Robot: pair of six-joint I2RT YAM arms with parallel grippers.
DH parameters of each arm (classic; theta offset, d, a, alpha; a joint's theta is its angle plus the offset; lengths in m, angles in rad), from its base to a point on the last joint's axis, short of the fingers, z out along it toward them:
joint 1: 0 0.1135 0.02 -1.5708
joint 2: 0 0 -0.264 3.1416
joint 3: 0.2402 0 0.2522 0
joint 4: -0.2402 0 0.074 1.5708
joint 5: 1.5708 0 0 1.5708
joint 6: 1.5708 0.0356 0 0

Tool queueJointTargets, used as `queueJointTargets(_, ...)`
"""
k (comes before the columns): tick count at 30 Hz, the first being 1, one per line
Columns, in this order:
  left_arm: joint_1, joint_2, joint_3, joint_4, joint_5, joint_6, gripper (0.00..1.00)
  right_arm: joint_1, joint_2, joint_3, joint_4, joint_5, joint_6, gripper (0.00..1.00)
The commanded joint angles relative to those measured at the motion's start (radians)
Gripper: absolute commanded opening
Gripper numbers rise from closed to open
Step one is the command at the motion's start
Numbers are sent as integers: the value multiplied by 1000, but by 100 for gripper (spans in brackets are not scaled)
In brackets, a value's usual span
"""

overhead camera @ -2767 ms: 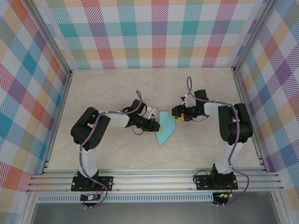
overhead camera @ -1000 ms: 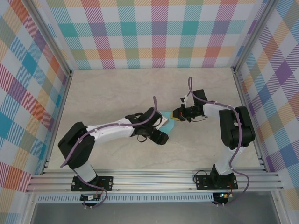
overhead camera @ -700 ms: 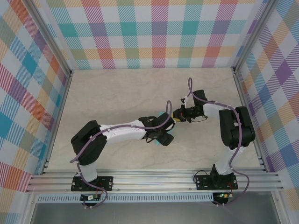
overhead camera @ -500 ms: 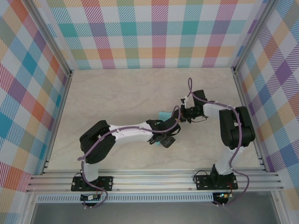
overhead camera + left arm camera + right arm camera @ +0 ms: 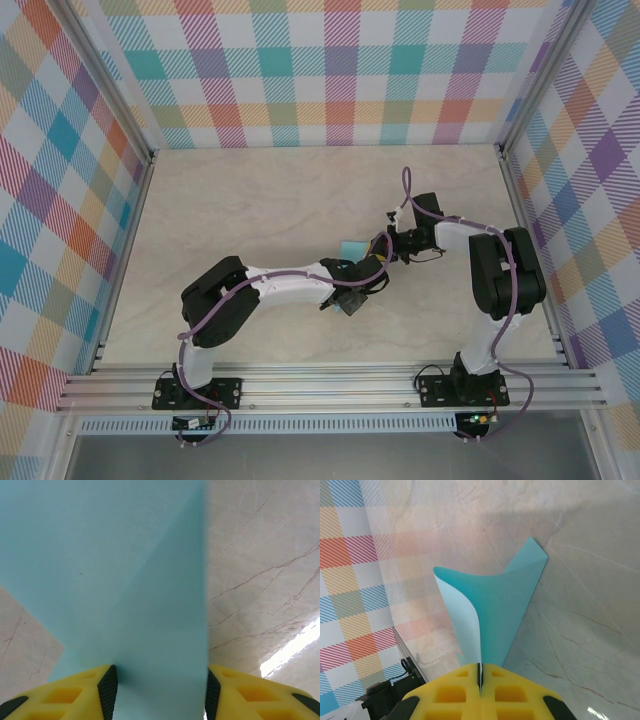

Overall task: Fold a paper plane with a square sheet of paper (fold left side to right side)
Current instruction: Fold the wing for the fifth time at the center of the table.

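Note:
The light-turquoise sheet of paper is folded with a diagonal crease and lies mostly under my left arm in the top view. In the left wrist view the paper spreads flat on the table, and my left gripper stands over its near end, open, with the black pads apart at either side of the strip. My right gripper is shut on one edge of the paper; that layer curls up off the table into the yellow fingers. From above, the right gripper sits just right of the left gripper.
The beige marble tabletop is walled by plaid panels at the back and both sides. An aluminium rail with both arm bases runs along the near edge. The left arm reaches across the centre.
My left arm has swung rightward over the paper, covering most of it, and its jaws have widened. The right gripper has closed on the paper's edge, barely moving.

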Motion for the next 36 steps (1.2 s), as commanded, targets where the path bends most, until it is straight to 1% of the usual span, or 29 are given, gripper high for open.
queueJointTargets(1,-9,18,31,-22,-4,10,49,5,30,25,-28,5,-19,0)
queueJointTargets(7,-20,13,43,-26,-16,13,49,7,37,29,-40,17,-26,0)
queueJointTargets(12,-21,-3,39,-20,-17,11,52,7,37,35,-48,20,-28,0)
queueJointTargets(14,-20,1,37,-20,-17,13,51,6,39,38,-49,20,-28,0)
queueJointTargets(20,-20,10,38,-20,-15,12,35,6,40,40,-55,22,-29,0)
queueJointTargets(31,-14,0,21,3,-13,-12,17,6,35,48,-77,21,-52,0)
queueJointTargets(34,9,-25,-4,28,23,-39,12,5,20,52,-86,28,-64,4)
queueJointTargets(36,31,-54,-23,53,63,-56,9,1,2,52,-86,28,-64,8)
